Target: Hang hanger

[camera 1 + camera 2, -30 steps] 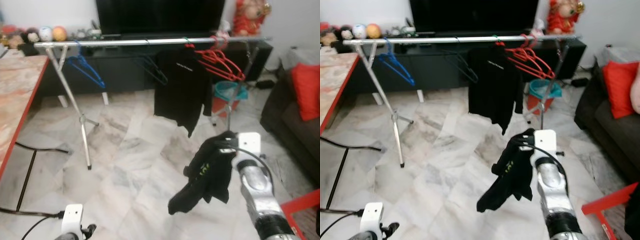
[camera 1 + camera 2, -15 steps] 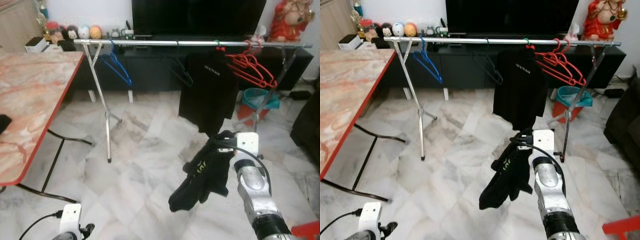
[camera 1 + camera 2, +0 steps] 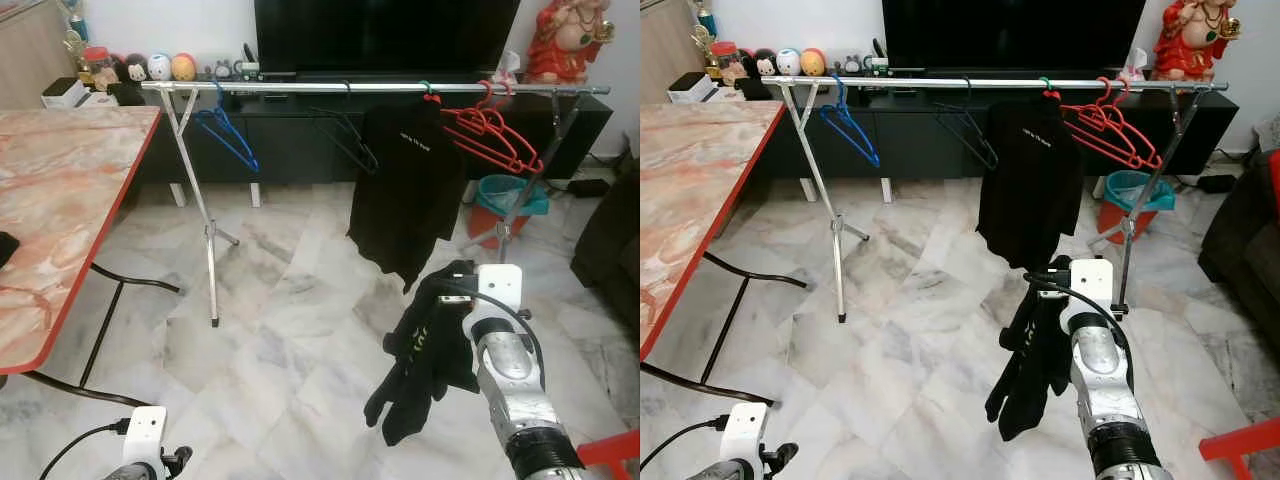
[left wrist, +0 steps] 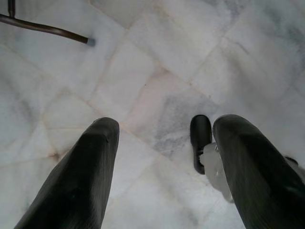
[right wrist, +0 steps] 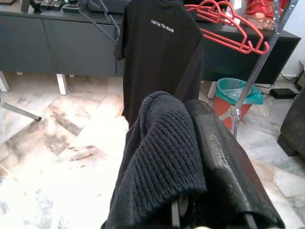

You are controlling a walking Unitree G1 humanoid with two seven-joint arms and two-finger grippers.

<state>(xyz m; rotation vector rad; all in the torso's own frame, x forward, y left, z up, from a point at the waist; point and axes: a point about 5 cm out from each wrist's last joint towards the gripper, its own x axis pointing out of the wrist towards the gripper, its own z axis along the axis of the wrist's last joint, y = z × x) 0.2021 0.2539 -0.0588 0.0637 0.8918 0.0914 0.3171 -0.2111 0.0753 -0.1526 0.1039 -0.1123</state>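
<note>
Hanger itself cannot be made out at the right claw (image 5: pixel 190 157); that claw is pinching a dark knitted garment (image 3: pixel 425 360), which is draping down off the black fingers (image 5: pixel 224 157) above the marble floor (image 3: pixel 290 330). Low at the robot's left side, the left claw (image 4: pixel 159 157) is hanging idle with its fingers spread apart, pointing down at the floor tiles, where a small dark wheel (image 4: pixel 200 140) is standing. To the robot's left, a marble-patterned worktop (image 3: pixel 60 200) with a red edge is standing on thin dark legs. Farther ahead, a silver clothes rail (image 3: pixel 300 88) is spanning the room on splayed legs. Along it are hanging a blue hanger (image 3: pixel 225 135), a black hanger (image 3: pixel 345 140), a black T-shirt (image 3: pixel 405 195) with small white lettering, and a cluster of red hangers (image 3: pixel 495 135). Behind the rail's right leg, a teal-lined bin (image 3: pixel 505 200) is sitting on the floor. Beyond that, a low black cabinet (image 3: pixel 290 145) is carrying a large dark television (image 3: pixel 385 35).
</note>
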